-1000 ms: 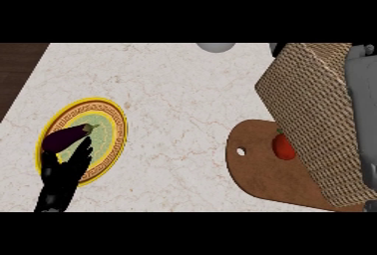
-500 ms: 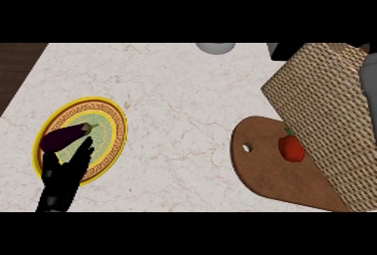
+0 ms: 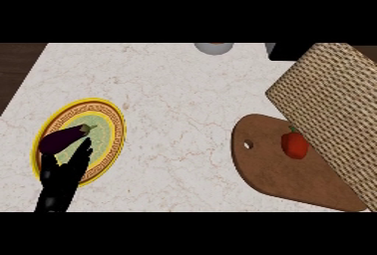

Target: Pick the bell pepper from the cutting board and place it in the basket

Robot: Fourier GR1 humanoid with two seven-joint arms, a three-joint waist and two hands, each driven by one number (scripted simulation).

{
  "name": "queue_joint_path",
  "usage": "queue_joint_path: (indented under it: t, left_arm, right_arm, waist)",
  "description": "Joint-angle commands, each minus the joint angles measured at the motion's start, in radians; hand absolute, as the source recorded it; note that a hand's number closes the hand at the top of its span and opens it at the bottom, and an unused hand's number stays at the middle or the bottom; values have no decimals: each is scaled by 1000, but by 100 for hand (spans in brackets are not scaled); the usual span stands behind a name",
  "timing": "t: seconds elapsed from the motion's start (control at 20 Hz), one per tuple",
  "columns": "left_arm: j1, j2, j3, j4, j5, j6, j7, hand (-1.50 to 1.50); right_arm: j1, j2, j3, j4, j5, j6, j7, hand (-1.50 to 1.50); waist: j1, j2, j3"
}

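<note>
A red bell pepper (image 3: 295, 144) lies on the brown cutting board (image 3: 276, 172) at the right, close against the side of a woven basket (image 3: 331, 104). The basket rises large along the right edge and covers part of the board. My left hand (image 3: 63, 177) shows at the lower left, fingers straight and pointing up, over the near part of a yellow-rimmed plate (image 3: 103, 124). Nothing is in it. My right hand does not show in the head view.
A purple eggplant (image 3: 63, 138) lies on the plate, just beyond my left hand's fingertips. A grey round object (image 3: 213, 47) sits at the counter's far edge. A dark object (image 3: 283, 49) stands behind the basket. Marble counter top lies between plate and board.
The basket has slid toward the right in the view, uncovering more of the pepper and board. The whole scene has shifted slightly. My left hand has stayed in place.
</note>
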Motion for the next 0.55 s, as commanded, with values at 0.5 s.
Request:
queue_joint_path:
  t: [0.5]
  left_arm:
    - [26, -18, 0, 5, -24, 17, 39, 0]
  right_arm:
    - [244, -124, -180, -163, -167, 28, -6, -150]
  waist:
    - [-24, 17, 17]
